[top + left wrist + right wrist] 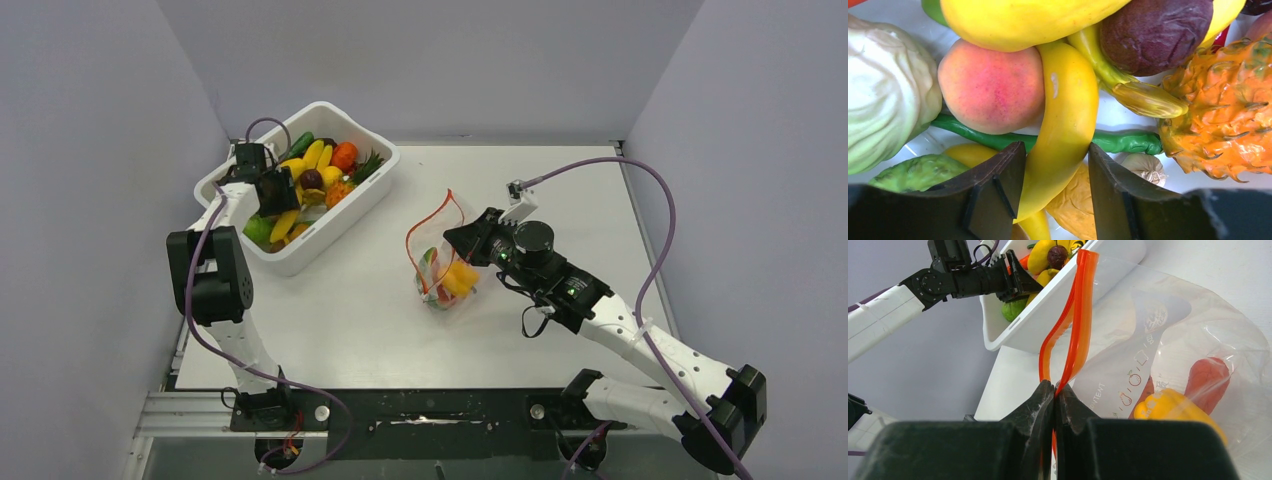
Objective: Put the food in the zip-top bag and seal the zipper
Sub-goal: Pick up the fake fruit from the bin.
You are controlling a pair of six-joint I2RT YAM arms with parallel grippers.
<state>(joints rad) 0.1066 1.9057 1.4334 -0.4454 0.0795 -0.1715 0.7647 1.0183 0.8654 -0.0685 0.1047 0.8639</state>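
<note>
Looking down from the top external view, we record the left gripper [277, 190] lowered into the white rectangular plastic tub [340, 215] at the far left of the pale table [350, 330]. The tub holds most of the glossy plastic toy food.

In the left wrist view, its two dark fingers [998, 185] stand parted on either side of a long, curved yellow banana [1068, 115]. One finger lies against the banana's edge and the other shows a narrow gap, so we note no clamp. Around the banana lie:
- a pink-orange peach [990, 85], touching it
- a slim green chilli [1128, 141], passing beneath it
- a dark purple plum [1153, 32]
- a spiky orange fruit [1228, 100]
- a pale green cabbage [883, 95]

The small clear soft zip-top bag [440, 250] lies mid-table, right of the tub and apart from it. The right gripper [455, 238] is at its right side. In the right wrist view, the right gripper's fingers [1038, 405] are pressed fully together on the thin red-orange zipper [1080, 315] midway along one side of the mouth. Beyond the pinch the two halves of the strip part into a narrow loop, so the mouth is unsealed there. Inside the bag we see a yellow pepper-like piece [1173, 407] and a red piece [1208, 380] beside it.
</note>
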